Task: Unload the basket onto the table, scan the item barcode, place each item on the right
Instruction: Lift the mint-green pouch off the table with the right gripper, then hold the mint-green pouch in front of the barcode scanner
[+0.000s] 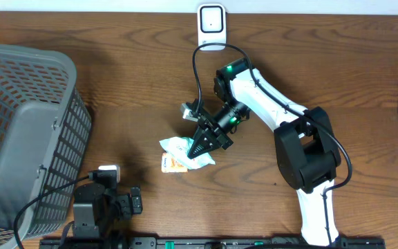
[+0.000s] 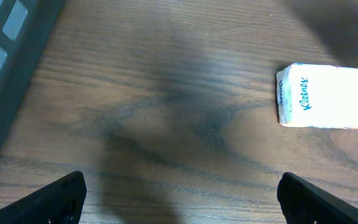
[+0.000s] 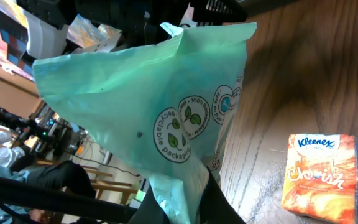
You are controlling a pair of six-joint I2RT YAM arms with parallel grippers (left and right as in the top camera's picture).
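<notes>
Mint-green pouch point(image 3: 148, 112) printed with round recycling marks fills the right wrist view, pinched at one end by the jaws of the right gripper point(image 1: 200, 146). It is held over the middle of the tabletop point(image 1: 137, 76), just beside an orange Kleenex pack point(image 1: 173, 164) lying flat on the wood. A white scanner point(image 1: 211, 26) stands at the far edge, well apart. Near left, beside the grey basket point(image 1: 68, 138), the left gripper point(image 2: 182, 199) has its jaws spread wide.

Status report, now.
Right gripper shut on green bag. Left gripper open, empty. Scanner at far edge, bag not there yet. Tissue pack beside bag, off the route.
</notes>
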